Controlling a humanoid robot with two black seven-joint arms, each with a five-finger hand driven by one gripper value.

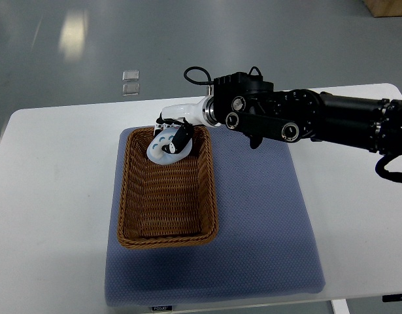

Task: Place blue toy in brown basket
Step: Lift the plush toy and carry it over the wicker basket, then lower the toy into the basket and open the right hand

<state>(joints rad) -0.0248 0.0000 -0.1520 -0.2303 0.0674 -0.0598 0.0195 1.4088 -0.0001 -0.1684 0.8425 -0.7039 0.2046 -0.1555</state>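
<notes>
Over the far end of the brown woven wicker basket (167, 196), the right hand (176, 133) has its fingers curled around the pale blue, rounded plastic toy (163, 149), which looks like a flat disc with a few holes in it. It hangs just above the basket's far inside edge, so I can't tell if it's touching the weave yet. The basket sits on a blue-grey padded mat (259, 216) on the white table (50, 196).

My guess on handling: the toy looks like light, stiff moulded plastic, probably a bit slick, so it could twist in the grip if only pinched by the rim. The hand seems to hold it at the upper edge, with the dark fingertips over the right side, which looks sensible, since the holes and rim give the fingers something to catch on. It doesn't look fragile, so a short drop into wicker shouldn't hurt it.

No left arm anywhere in the shot.
</notes>
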